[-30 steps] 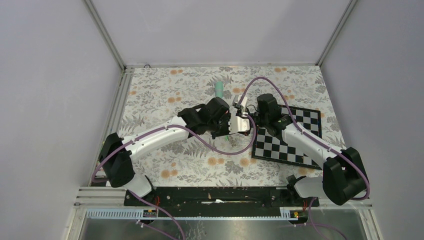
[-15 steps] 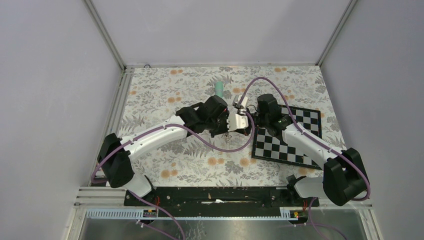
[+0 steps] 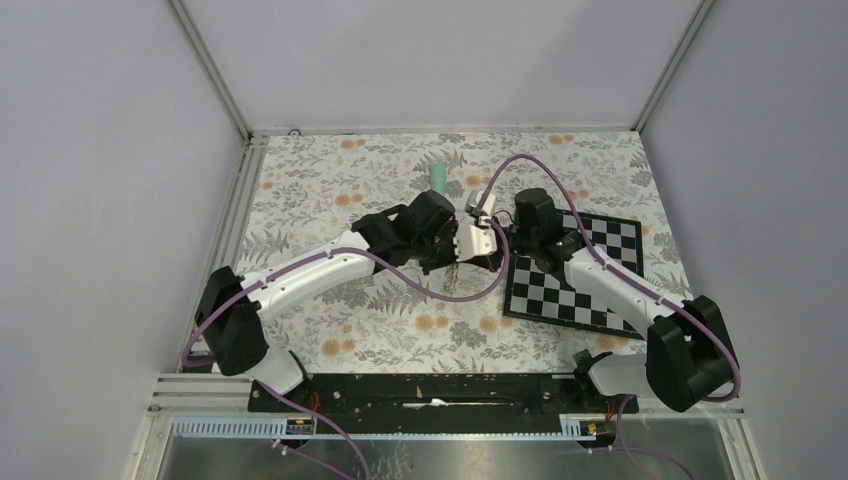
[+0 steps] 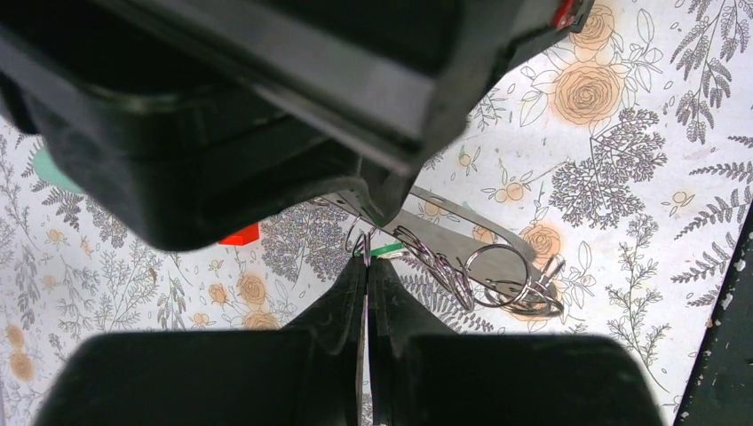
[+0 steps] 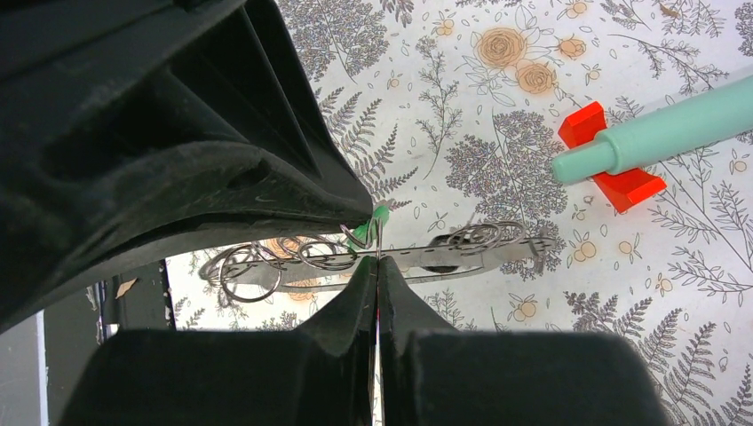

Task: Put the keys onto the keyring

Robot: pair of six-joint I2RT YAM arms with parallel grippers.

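Both grippers meet tip to tip above the flowered cloth in the middle of the table. My left gripper (image 4: pixel 365 259) (image 3: pixel 453 256) is shut on a thin wire ring of the keyring (image 4: pixel 484 266). The keyring is a flat grey strap carrying several wire rings. It also shows in the right wrist view as the keyring (image 5: pixel 444 256), hanging just above the cloth. My right gripper (image 5: pixel 377 264) (image 3: pixel 489 254) is shut on a thin metal edge that leads to the green key head (image 5: pixel 376 218). The same green head (image 4: pixel 387 250) lies right beside the left fingertips.
A teal stick (image 5: pixel 661 131) (image 3: pixel 438 178) with a red base (image 5: pixel 613 164) lies on the cloth beyond the grippers. A black-and-white chessboard (image 3: pixel 575 278) lies on the right, under the right arm. Metal frame rails run along the table's left and far edges.
Both grippers, still tip to tip, have barely moved. The small piece that dangled below them still hangs there.
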